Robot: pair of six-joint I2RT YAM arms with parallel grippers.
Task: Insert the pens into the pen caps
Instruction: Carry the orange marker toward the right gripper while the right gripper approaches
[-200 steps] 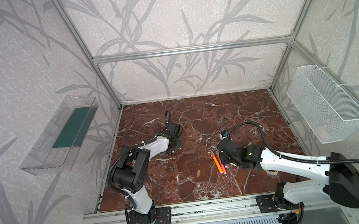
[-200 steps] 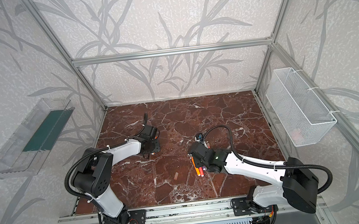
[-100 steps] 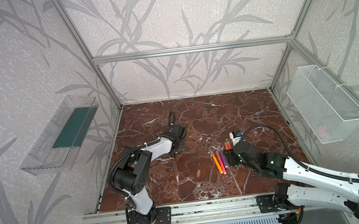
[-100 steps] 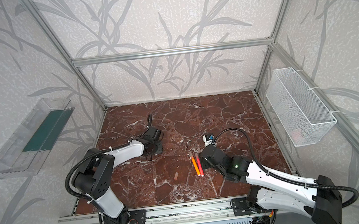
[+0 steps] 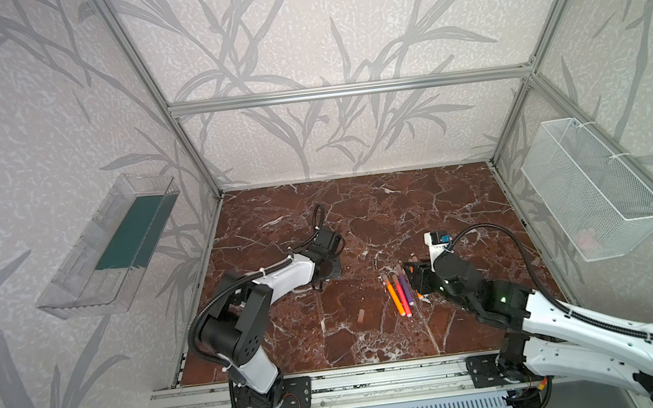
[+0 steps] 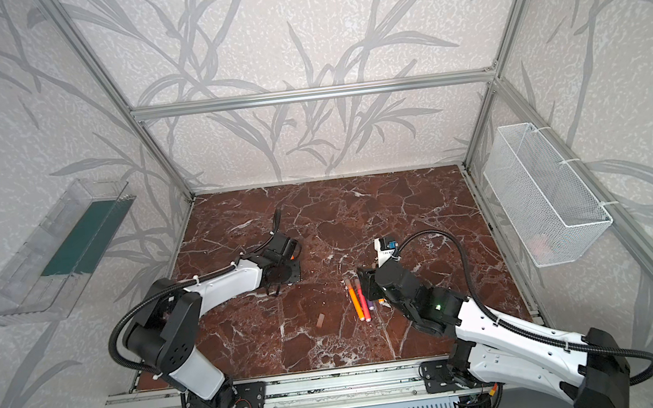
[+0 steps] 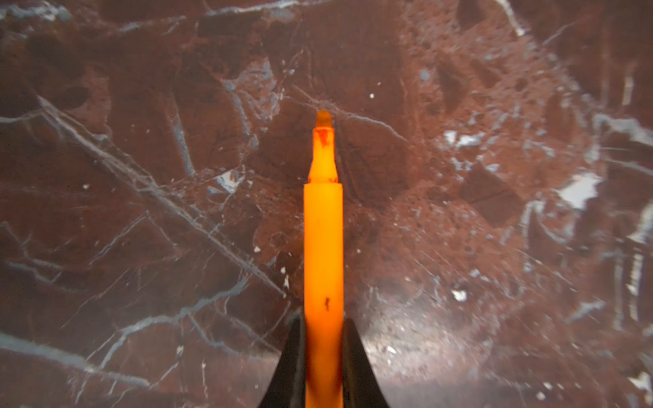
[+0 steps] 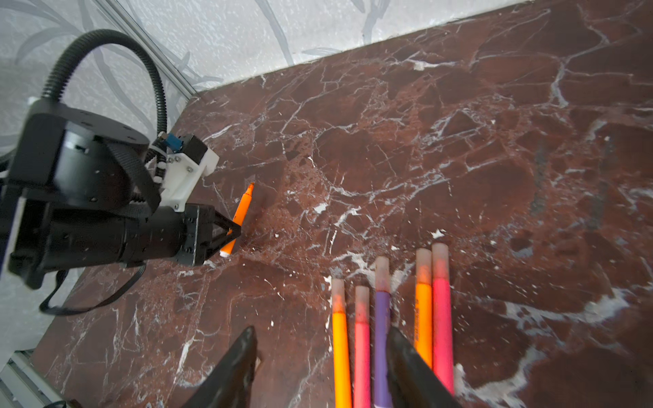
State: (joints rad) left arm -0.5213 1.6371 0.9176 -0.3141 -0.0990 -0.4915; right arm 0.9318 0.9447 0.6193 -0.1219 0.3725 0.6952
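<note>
On the desk [image 5: 360, 218], both top views: one loose pen cap [image 5: 361, 315] lies flat, just beside the row of capped pens [image 5: 401, 295].
Left wrist view: left jaws clenched on an uncapped orange pen [image 7: 323, 247], nib bare.
Right wrist view: right jaws released, empty, over the capped pens.
Risk: reaching for the cap, the right jaws could scatter the row. The cap may roll or meet the nib off-axis.

Right claw [image 8: 319, 332] widened, backed off pens [image 8: 382, 318]; left claw [image 7: 323, 319] clamped orange pen [image 7: 323, 247]
</note>
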